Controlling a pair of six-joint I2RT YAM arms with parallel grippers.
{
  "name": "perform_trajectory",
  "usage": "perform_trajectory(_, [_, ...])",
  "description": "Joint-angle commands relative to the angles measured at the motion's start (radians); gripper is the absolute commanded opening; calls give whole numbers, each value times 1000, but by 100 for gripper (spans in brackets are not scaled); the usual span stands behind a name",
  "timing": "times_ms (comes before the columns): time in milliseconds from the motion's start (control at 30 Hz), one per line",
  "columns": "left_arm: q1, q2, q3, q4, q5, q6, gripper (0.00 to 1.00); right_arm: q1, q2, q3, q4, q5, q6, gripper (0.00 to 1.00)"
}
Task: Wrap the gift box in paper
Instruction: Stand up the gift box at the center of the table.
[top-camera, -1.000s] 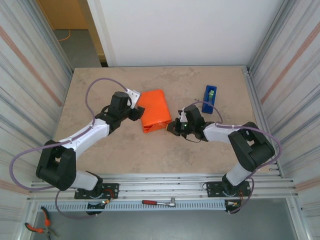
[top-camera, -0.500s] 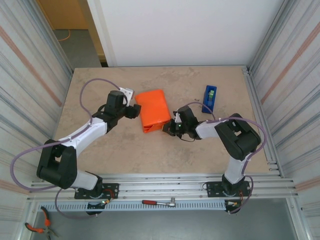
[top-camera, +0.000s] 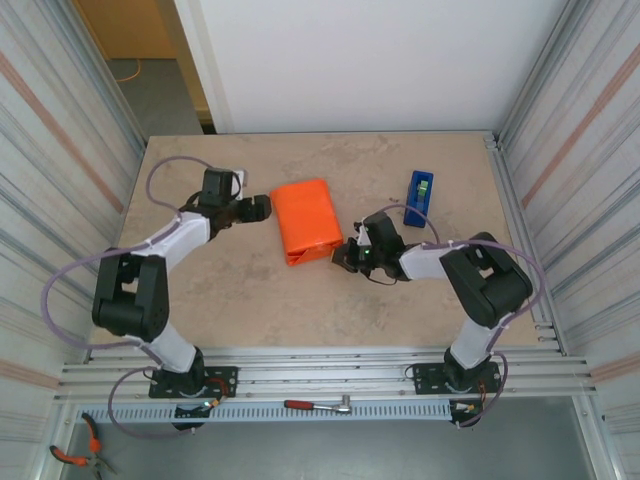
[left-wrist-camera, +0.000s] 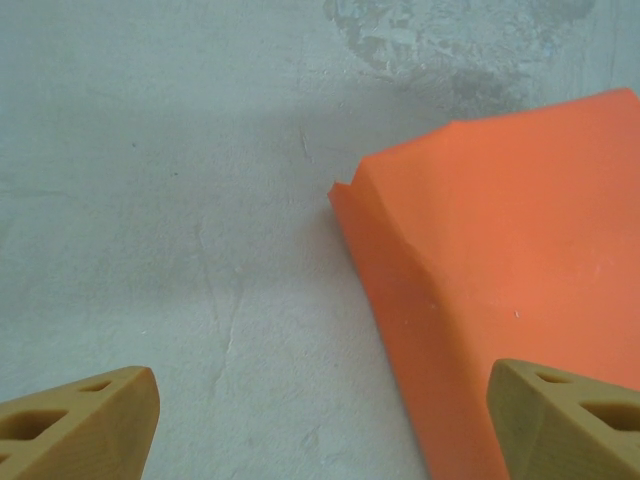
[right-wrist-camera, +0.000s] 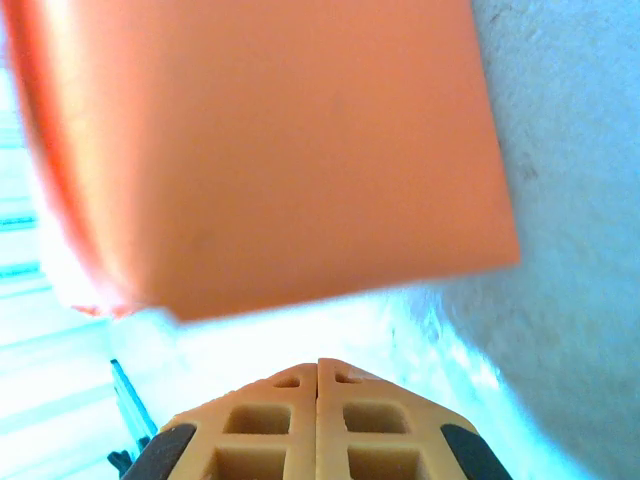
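- At the left of the table (top-camera: 250, 290): left gripper (top-camera: 262, 207) released, jaws spread wide, gripping nothing.
- From the left wrist: two tan fingertips (left-wrist-camera: 80, 425) far apart at the bottom corners, with bare tabletop and the paper's left edge between them.
- Seen from above, held just beside the paper's left edge, with a small gap to it.
- In the middle: the paper (top-camera: 308, 220), bright orange, folded into a flat, boxy parcel lying on the table, its long side running away from the arms.
- A folded flap at the end nearest the arms; contents covered.
- Right of the parcel: right gripper (top-camera: 347, 255) clenched and empty, pads pressed together with nothing between them (right-wrist-camera: 318, 365).
- Pointed at the parcel's near-right corner, close beside it; whether touching, cannot tell.
- Further right and farther back: blue tape dispenser (top-camera: 420, 196), well apart from the parcel and from both grippers.
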Motion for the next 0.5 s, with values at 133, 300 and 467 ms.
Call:
perform_trajectory(133, [12,182,189,-76,210,-222,86,-19,-226,11,-298,155,-155,54])
perform_trajectory(300, [11,290,277,-90,268,-305,92,-72,-318,17,-405,182,-199,66])
perform_trajectory(467, [0,355,331,-106,298,-323,92,-122,-383,-3,-462,182,-204,73])
